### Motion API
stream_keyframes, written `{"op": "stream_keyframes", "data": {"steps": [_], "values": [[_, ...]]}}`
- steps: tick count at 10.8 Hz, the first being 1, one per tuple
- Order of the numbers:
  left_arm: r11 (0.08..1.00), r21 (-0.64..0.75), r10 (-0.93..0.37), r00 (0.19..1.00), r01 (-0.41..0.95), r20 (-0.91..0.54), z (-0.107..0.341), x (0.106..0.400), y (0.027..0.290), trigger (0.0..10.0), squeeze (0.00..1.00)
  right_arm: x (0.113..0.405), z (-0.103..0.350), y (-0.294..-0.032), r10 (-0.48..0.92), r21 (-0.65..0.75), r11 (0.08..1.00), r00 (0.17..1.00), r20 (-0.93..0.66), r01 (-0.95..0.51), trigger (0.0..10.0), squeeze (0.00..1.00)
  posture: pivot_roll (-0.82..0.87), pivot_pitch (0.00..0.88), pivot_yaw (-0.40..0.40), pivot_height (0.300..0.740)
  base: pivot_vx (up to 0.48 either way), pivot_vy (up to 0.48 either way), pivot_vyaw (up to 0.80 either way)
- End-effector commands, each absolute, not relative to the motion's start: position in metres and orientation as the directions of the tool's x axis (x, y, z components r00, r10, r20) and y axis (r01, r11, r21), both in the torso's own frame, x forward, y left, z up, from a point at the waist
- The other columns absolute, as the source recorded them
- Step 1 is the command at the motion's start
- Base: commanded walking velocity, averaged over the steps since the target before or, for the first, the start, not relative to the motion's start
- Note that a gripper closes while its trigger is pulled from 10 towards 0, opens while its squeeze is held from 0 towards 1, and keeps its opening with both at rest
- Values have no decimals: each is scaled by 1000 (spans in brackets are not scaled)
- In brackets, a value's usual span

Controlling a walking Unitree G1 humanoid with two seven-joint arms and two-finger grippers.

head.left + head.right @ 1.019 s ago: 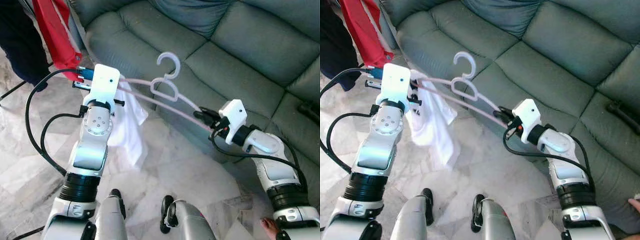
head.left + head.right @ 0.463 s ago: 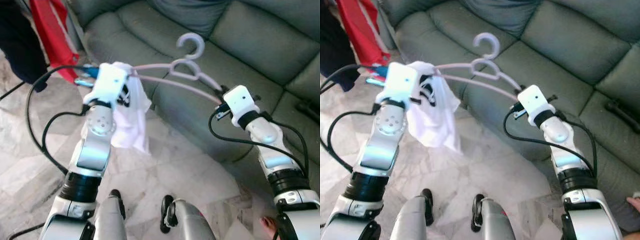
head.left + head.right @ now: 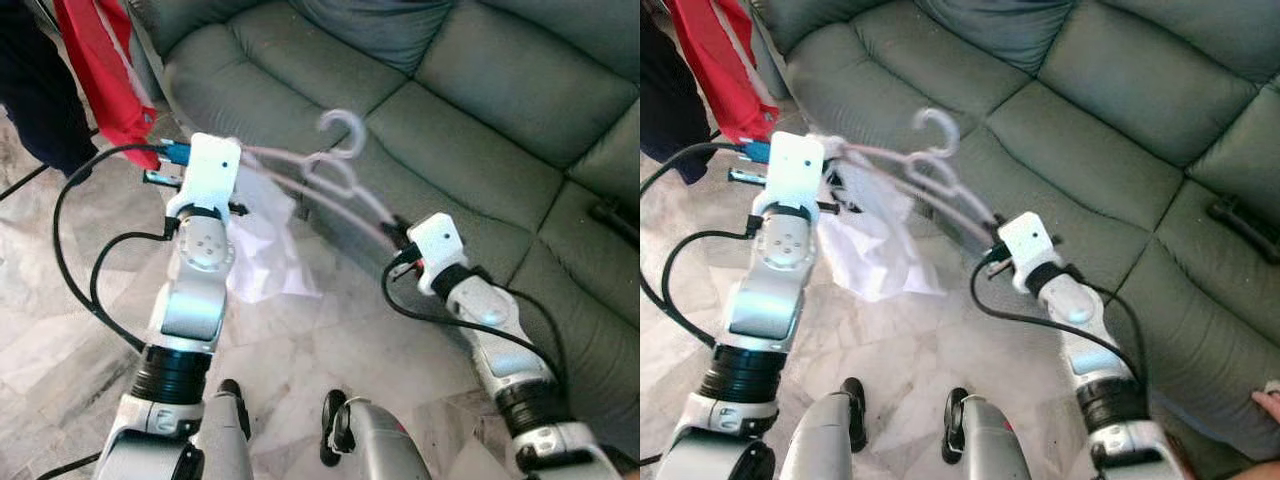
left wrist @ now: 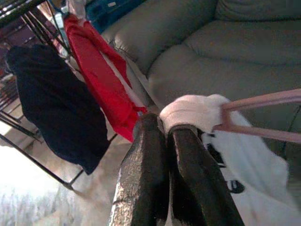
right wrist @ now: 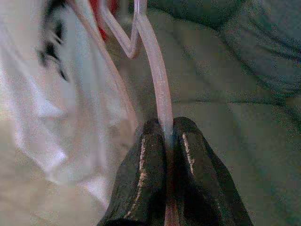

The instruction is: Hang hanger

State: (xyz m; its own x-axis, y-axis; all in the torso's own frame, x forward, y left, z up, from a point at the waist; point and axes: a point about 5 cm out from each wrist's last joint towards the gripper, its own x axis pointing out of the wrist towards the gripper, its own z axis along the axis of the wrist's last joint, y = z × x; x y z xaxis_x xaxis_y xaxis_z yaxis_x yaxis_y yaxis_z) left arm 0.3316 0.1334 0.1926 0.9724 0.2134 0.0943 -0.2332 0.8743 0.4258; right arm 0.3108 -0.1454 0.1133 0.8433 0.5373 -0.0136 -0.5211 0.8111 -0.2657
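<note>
The right gripper (image 5: 164, 141) is dropping back down toward the sofa (image 3: 480, 110) from the raised pose of half a second ago, its jaws clamped on one end of the pale pink hanger (image 3: 335, 175). The left gripper (image 4: 164, 136) is pinching the other end, jaws together on the white shirt (image 3: 262, 250) draped there. With the hook (image 3: 342, 128) tilting away between both jaws and the rack (image 4: 28, 19) well off beyond the left jaws, the hanging is probably still getting lined up.

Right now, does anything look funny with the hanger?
Yes. The white shirt is bunched at one end of the pink hanger, dangling instead of spread across it. Each gripper pinches one hanger end.
</note>
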Motion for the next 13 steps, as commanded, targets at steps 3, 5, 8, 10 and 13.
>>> {"op": "stream_keyframes", "data": {"steps": [3, 5, 8, 10, 13], "values": [[839, 469, 250, 961, -276, 117, 195, 333, 125, 10000, 0, 269, 116, -118, 815, -178, 569, 579, -5, -803, 10000, 0, 19, 247, -71, 740, 0, 0, 0], [832, 474, 268, 957, -288, 111, 196, 333, 127, 10000, 0, 250, 103, -130, 866, -93, 473, 482, -134, -876, 10000, 0, 17, 248, -69, 740, 0, 0, 0], [832, 489, 233, 965, -263, 122, 204, 332, 124, 10000, 0, 266, 93, -142, 787, -98, 565, 571, -232, -819, 10000, 0, 19, 241, -69, 740, 0, 0, 0], [816, 518, 221, 966, -258, 132, 209, 327, 126, 10000, 0, 299, 99, -153, 611, -144, 754, 764, -206, -642, 10000, 0, 29, 237, -72, 740, 0, 0, 0], [833, 551, -208, 952, 51, 226, 226, 310, 82, 10000, 0, 323, 106, -157, 560, -102, 807, 808, -185, -582, 10000, 0, 41, 231, -80, 740, 0, 0, 0]]}}
